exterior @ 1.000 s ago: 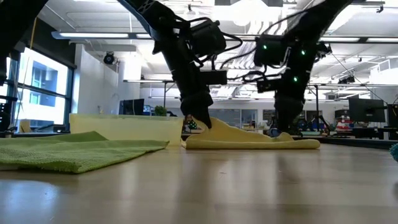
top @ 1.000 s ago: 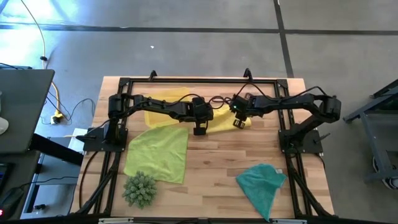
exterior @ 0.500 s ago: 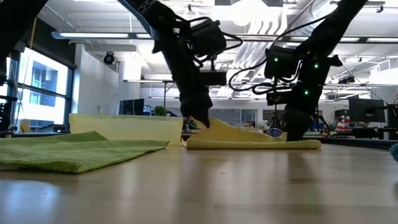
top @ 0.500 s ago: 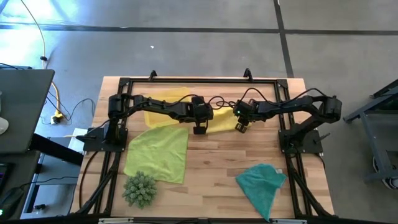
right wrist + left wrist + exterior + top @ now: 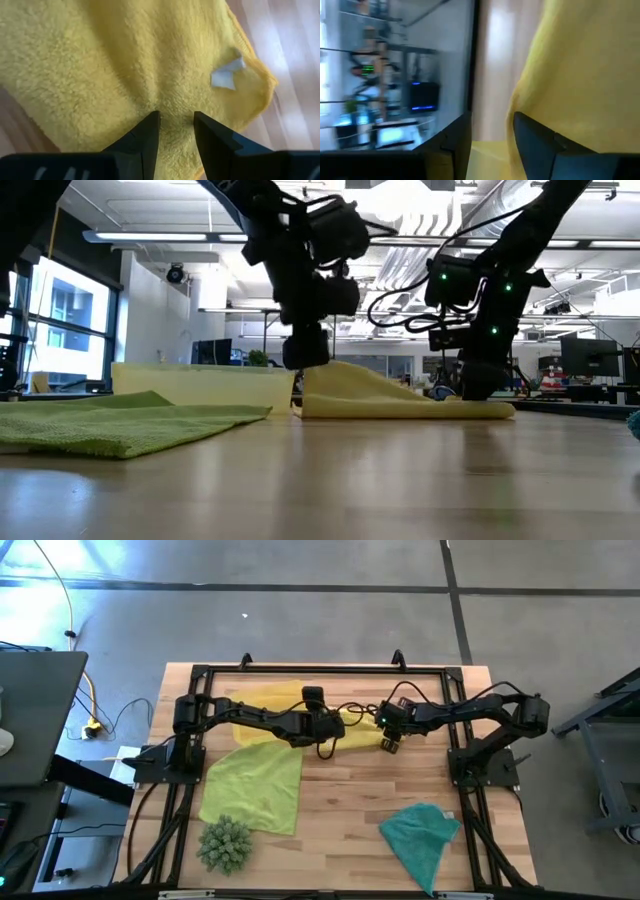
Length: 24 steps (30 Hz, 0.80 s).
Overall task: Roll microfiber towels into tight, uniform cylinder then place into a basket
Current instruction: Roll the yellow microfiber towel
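The yellow towel [image 5: 362, 733] lies at the far middle of the table, flat on the wood at its right end and humped up [image 5: 350, 377] toward its left end. My left gripper [image 5: 305, 362] hangs open just over that left end; in its wrist view the cloth [image 5: 580, 65] lies beside one finger. My right gripper [image 5: 389, 745] stands on the towel's right end, part open. The lime green towel [image 5: 255, 785] and the teal towel [image 5: 422, 835] lie spread on the table. The yellow basket [image 5: 200, 385] stands at the far left. My right gripper comes down steeply from above onto the yellow towel near its right corner, close to the white tag [image 5: 227, 75]. The cloth [image 5: 175, 112] lies unpinched under the two parted fingers, with creases running toward them. The towel lies on the table around the fingers.
A spiky green ball [image 5: 225, 843] sits at the near left beside the lime green towel. A black frame [image 5: 300, 668] runs around the table's far and side edges. Bare wood [image 5: 350, 800] lies in the near middle.
My left gripper has let go of the yellow towel's left end, rolled its wrist and lifted a little off the cloth, which stays humped there. My right gripper has come down onto the towel's right end.
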{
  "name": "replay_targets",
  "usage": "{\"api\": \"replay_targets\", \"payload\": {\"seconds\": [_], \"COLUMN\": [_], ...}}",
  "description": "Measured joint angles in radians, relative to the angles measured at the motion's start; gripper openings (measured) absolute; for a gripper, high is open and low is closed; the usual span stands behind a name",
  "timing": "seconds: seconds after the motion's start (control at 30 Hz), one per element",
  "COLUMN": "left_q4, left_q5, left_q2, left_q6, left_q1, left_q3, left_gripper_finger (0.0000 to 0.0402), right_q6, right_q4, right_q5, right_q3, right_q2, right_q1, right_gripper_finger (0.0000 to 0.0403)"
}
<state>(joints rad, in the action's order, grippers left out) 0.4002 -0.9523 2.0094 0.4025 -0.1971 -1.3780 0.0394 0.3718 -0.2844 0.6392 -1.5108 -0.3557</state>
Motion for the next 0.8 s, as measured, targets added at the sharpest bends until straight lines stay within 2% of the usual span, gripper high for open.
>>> {"api": "replay_targets", "payload": {"seconds": [0.1, 0.33, 0.43, 0.5, 0.67, 0.8], "left_q4": [0.0, 0.102, 0.098, 0.077, -0.001, -0.053], "left_q5": [0.044, 0.542, 0.705, 0.735, 0.71, 0.727], "left_q2": [0.0, 0.0, 0.0, 0.002, 0.032, 0.069], "left_q6": [-0.019, -0.173, -0.212, -0.233, -0.307, -0.373], "left_q1": [0.011, 0.022, 0.022, 0.021, 0.008, -0.01], "left_q3": [-0.027, -0.093, -0.095, -0.078, -0.027, -0.011], "left_gripper_finger": [0.0132, 0.0129, 0.0129, 0.0129, 0.0129, 0.0129], "right_q6": [0.021, 0.017, 0.045, 0.058, 0.067, 0.055], "right_q4": [0.001, 0.005, 0.011, 0.015, 0.007, 0.005], "right_q5": [0.0, -0.002, -0.047, -0.101, -0.233, -0.255], "right_q3": [0.0, 0.0, -0.001, -0.004, -0.005, -0.001], "right_q2": [0.0, 0.0, -0.001, -0.002, -0.004, 0.005], "right_q1": [0.0, 0.0, 0.0, 0.0, -0.011, -0.017], "right_gripper_finger": [0.0116, 0.0116, 0.0116, 0.0116, 0.0116, 0.0116]}}
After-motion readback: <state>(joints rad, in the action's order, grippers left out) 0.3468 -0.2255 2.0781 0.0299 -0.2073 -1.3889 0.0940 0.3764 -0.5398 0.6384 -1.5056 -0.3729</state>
